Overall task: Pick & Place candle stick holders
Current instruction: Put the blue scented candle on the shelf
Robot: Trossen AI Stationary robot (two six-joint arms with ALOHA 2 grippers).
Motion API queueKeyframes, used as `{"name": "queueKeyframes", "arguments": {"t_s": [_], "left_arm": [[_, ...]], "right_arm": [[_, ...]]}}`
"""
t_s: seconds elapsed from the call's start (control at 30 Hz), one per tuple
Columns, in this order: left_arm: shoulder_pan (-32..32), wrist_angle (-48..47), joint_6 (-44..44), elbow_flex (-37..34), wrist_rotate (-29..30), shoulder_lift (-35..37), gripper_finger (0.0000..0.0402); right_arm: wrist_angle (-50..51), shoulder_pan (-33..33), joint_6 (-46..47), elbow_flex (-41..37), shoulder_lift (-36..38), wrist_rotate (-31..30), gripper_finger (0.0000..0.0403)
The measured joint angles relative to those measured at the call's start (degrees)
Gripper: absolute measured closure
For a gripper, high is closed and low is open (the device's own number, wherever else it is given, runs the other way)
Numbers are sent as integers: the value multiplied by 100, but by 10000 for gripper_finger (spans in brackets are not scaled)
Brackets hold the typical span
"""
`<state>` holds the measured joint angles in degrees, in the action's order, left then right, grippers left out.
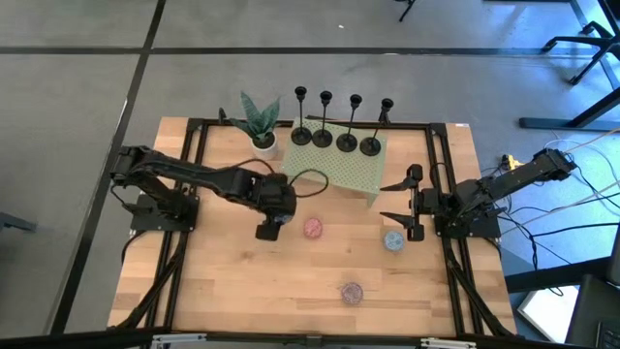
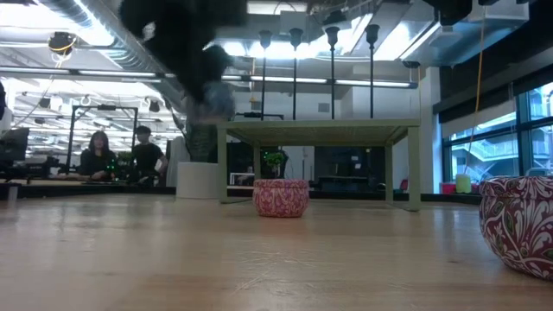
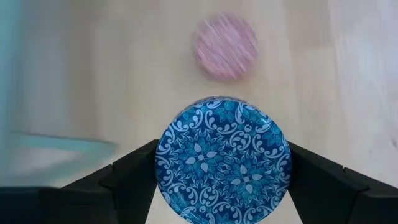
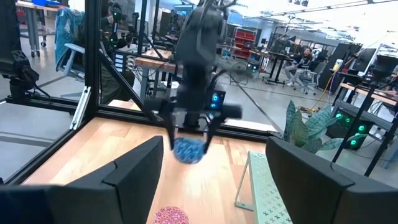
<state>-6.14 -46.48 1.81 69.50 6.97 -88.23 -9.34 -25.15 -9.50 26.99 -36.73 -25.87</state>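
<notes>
The left pincer (image 3: 221,180) grips a round blue patterned tin (image 3: 222,158) between its fingers, raised above the table (image 1: 232,291) near a pink tin (image 1: 313,228). The four candle stick holders (image 1: 334,124) stand in a row on the green perforated stand (image 1: 344,165) (untouched). The right pincer (image 1: 409,204) waits at the table's right side, fingers spread and holding nothing.

Left gripper (image 1: 268,229) hovers mid-table, fingers clamped around a load; right gripper (image 1: 398,202) waits, fingers spread wide.
</notes>
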Motion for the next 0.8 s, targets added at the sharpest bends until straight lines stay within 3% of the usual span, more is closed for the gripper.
{"name": "queueKeyframes", "arguments": {"t_s": [0.27, 0.57, 0.8], "left_arm": [[422, -367, 598, 971, 288, 0, 99], [1236, -284, 1080, 1027, 560, 0, 98], [1910, -46, 887, 1028, 300, -2, 98]], "right_arm": [[-7, 1, 0, 2, 0, 0, 114], [-7, 1, -4, 2, 0, 0, 114], [-7, 0, -13, 2, 0, 0, 114]]}}
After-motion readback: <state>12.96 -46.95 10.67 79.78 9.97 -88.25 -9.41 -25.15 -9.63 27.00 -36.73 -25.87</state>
